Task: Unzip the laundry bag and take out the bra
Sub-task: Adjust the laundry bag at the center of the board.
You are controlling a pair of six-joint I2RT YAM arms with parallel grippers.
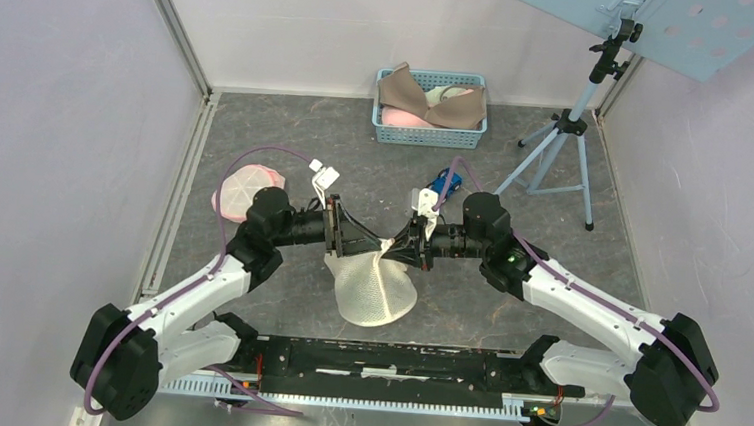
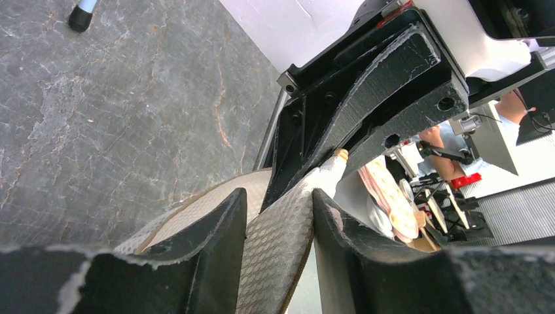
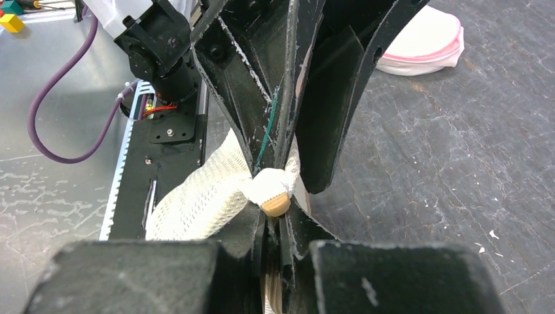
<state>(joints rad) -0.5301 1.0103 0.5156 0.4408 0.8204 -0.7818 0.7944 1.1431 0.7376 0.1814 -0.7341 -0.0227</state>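
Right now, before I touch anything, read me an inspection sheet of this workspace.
Surface: grey marbled table, scuffed, with white flecks.
Job's things: white mesh laundry bag held up by its top edge and hanging down between the arms; zip state cannot be told; no bra seen coming out.
Clutter: blue basket of bras at the far edge; round pink pouch at far left.
Grippers: left gripper still closing on the bag's top, right gripper closed on it, tips nearly meeting.
Cables: purple cable looping off the arms, clear of the bag.
Surroundings: white walls; tripod at far right carrying a blue panel.
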